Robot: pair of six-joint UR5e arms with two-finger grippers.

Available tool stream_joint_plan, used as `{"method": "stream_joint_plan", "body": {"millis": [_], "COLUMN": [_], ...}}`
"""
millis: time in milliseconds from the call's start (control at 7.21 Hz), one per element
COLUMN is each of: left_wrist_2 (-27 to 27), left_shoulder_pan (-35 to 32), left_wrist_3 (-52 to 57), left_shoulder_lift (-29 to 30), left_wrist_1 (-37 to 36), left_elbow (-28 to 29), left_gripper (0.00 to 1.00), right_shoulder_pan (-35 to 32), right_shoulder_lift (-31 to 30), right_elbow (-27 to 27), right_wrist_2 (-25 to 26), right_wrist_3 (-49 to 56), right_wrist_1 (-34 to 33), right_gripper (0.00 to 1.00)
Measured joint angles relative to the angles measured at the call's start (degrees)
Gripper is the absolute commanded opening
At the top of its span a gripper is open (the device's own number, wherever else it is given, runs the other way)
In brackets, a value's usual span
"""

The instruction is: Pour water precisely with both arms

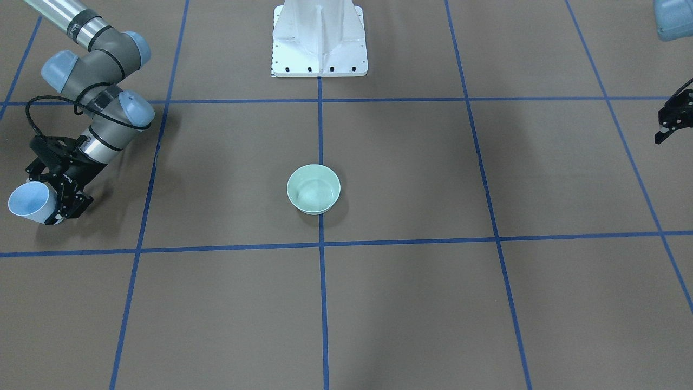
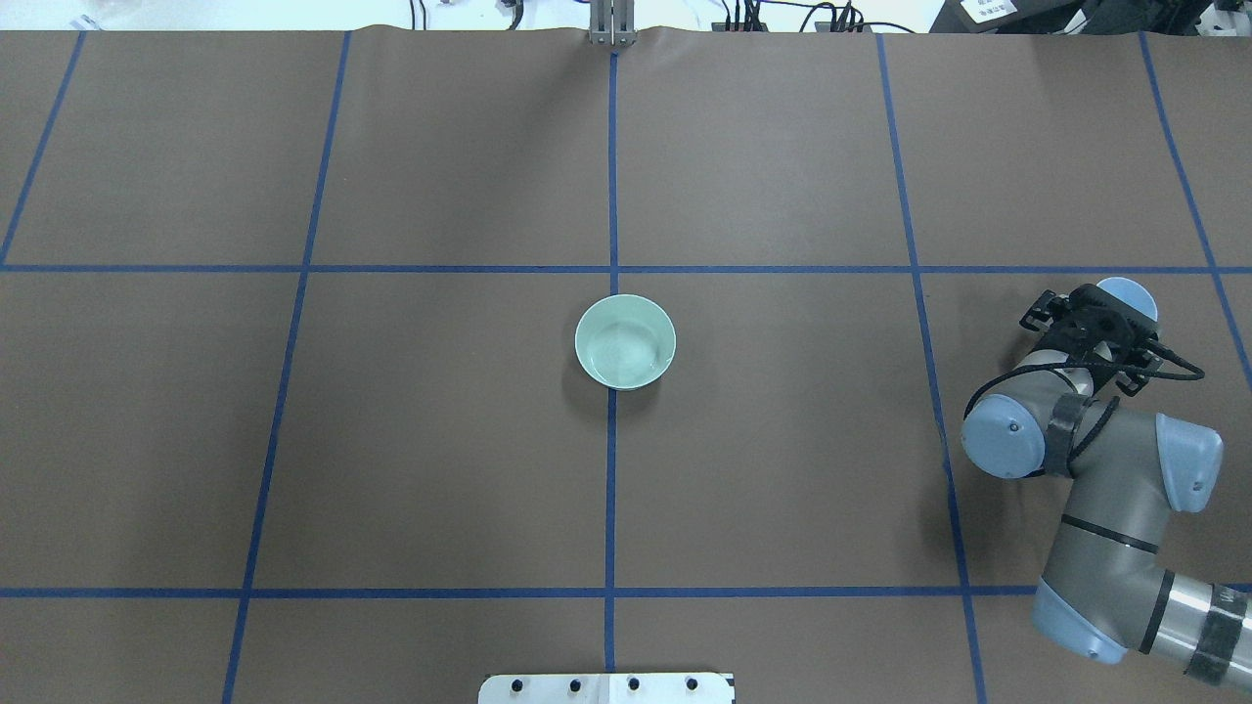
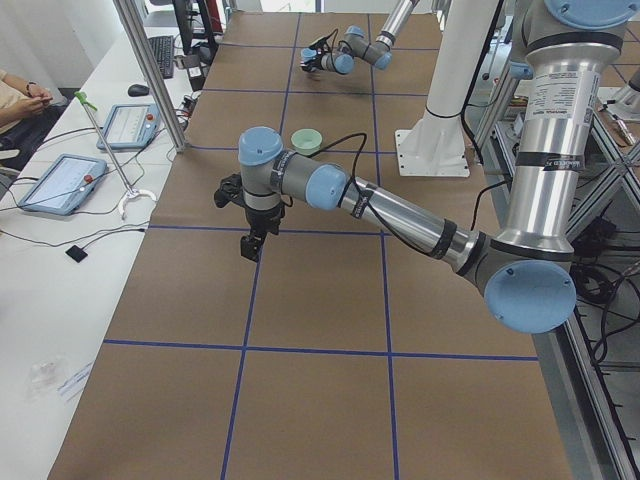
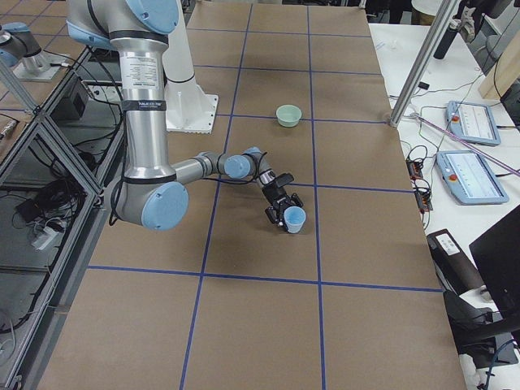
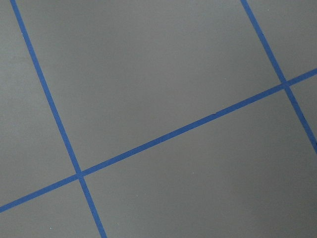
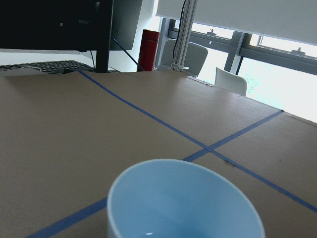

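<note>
The right claw (image 1: 52, 201) pinches a light-blue cup (image 1: 27, 201) at the right side of the counter (image 1: 433, 303), well apart from the green bowl (image 1: 301, 174) at its middle. Whether the left claw (image 1: 671, 122) is spread, I cannot tell.

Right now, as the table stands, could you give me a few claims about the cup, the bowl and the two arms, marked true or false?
1. The right gripper holds a light-blue cup. True.
2. The green bowl sits on a blue tape line. True.
3. The cup is over the bowl. False: it is well off to the robot's right, apart from the bowl.
4. The other arm carries a second cup. False: the left gripper holds nothing.
</note>
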State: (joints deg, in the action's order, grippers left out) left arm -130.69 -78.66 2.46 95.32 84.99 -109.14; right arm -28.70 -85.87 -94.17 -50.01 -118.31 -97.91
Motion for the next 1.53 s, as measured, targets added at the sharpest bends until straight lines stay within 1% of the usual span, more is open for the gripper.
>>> {"method": "stream_joint_plan", "body": {"millis": [139, 416, 693, 832, 1109, 1248, 1526], "left_wrist_2": [0.0, -1.5, -2.6, -2.8, -2.9, -2.9, -2.9], "left_shoulder_pan": [0.0, 0.0, -0.1, -0.2, -0.6, -0.8, -0.8], "left_wrist_3": [0.0, 0.0, 0.0, 0.0, -0.1, -0.1, -0.1], "left_shoulder_lift": [0.0, 0.0, -0.4, -0.8, -1.2, -1.3, -1.3], "left_wrist_1": [0.0, 0.0, 0.1, 0.2, 0.2, 0.2, 0.2], "left_elbow": [0.0, 0.1, 0.2, 0.3, 0.5, 0.5, 0.6], "left_gripper": [1.0, 1.0, 1.0, 1.0, 1.0, 1.0, 1.0], "right_shoulder_pan": [-0.5, -1.4, -2.1, -2.2, -2.3, -2.2, -1.7], "right_shoulder_lift": [0.3, 0.6, 0.8, 0.9, 1.0, 0.8, 0.6], "right_elbow": [0.3, 0.4, -0.1, -0.8, -4.5, -5.7, -5.0], "right_wrist_2": [0.6, 1.8, 4.0, 5.2, 6.1, 6.1, 6.2], "right_wrist_3": [-0.1, -0.1, 0.1, 0.2, 1.3, 4.4, 18.1], "right_wrist_1": [0.0, 0.0, 0.6, 0.8, 2.3, 6.5, 20.4], "right_gripper": [0.0, 0.0, 0.0, 0.0, 0.0, 0.0, 0.0]}}
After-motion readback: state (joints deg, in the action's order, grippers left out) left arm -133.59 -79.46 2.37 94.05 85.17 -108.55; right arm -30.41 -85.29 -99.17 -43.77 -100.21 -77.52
